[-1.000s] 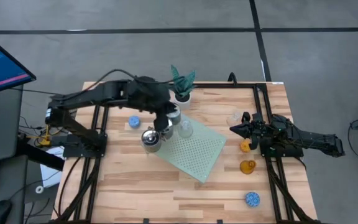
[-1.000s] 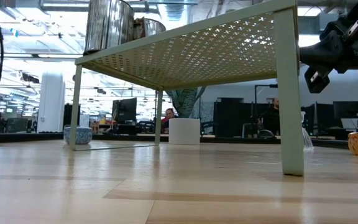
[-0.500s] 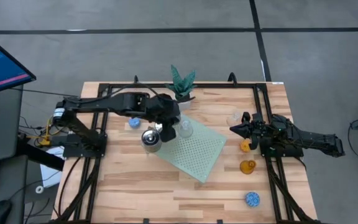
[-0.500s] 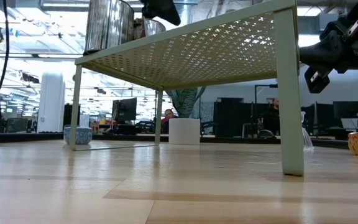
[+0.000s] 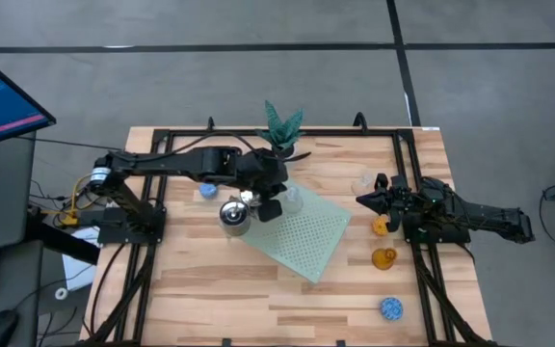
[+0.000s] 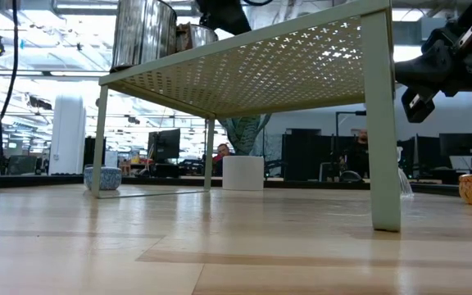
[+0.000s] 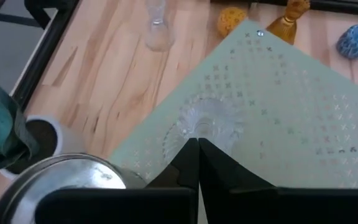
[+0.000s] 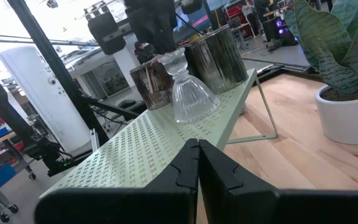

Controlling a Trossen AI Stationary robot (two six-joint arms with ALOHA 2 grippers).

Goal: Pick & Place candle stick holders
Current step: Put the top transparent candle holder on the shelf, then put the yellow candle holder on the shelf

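Hovering over mat (image 5: 302, 231), left tool (image 5: 270, 209) shut, empty

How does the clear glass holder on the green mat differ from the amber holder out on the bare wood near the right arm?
The clear glass holder is colourless and ribbed, while the amber holder is yellow-orange. The clear one stands on the raised pale green mat beside the silver holders; the amber one stands on the wooden table, off the mat. Both are small, upright stemmed holders that no pincer is holding.
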